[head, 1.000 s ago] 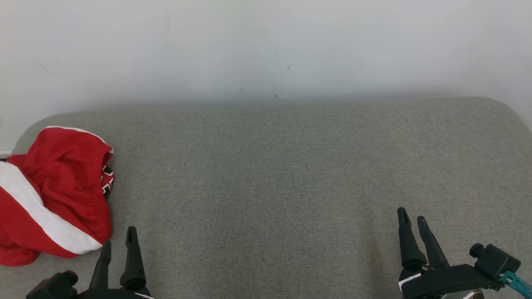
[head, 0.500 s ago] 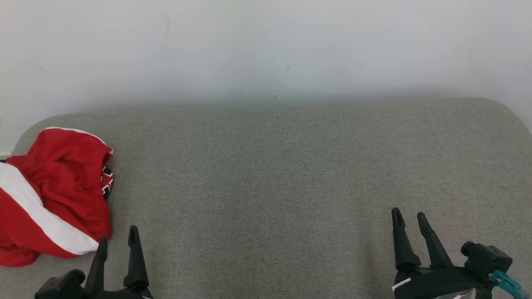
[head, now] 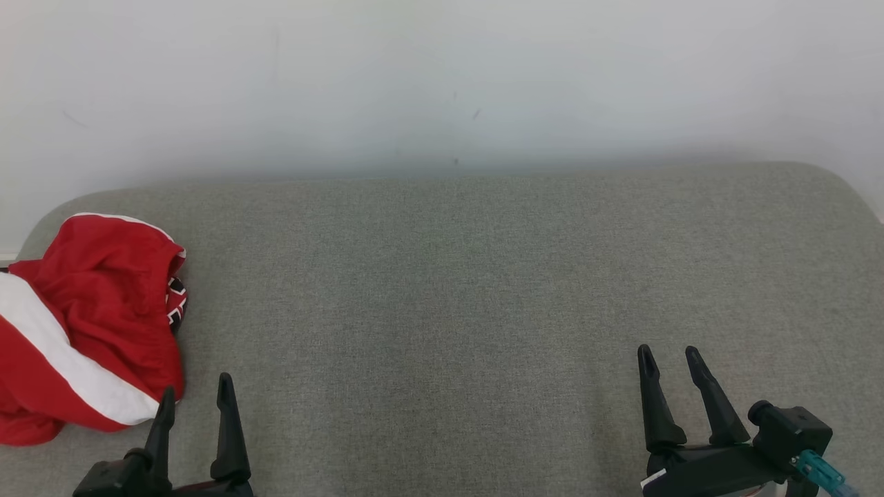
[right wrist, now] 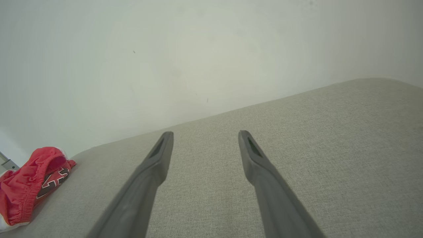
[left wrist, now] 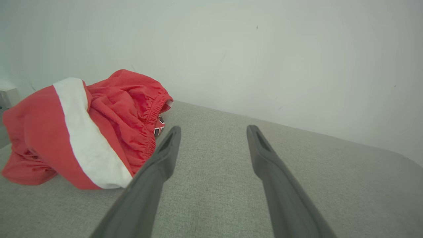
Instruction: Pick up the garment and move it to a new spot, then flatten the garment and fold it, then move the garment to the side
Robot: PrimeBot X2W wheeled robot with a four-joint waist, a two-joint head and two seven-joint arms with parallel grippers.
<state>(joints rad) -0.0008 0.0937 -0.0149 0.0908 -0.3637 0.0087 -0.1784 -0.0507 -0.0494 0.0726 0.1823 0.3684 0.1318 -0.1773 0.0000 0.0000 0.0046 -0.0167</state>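
Grey fabric surface [head: 449, 310] meeting white wall [head: 442, 83], red garment [head: 83, 324] lying bunched far left; left gripper [head: 196, 386], right gripper [head: 668, 350] showing fingers spread, gripping nothing.

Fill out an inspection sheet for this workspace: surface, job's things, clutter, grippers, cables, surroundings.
Surface: grey fabric surface, flat, with rounded far corners.
Job's things: red garment with a white stripe, crumpled in a heap at the surface's left end; not flattened or folded.
Clutter: nothing seen.
Grippers: left gripper open, nothing between its fingers, close beside the garment's near edge; right gripper open and holding nothing, over bare fabric at the right.
Cables: teal cable at the right gripper's base.
Surroundings: pale wall behind the surface, with a few small dark marks.
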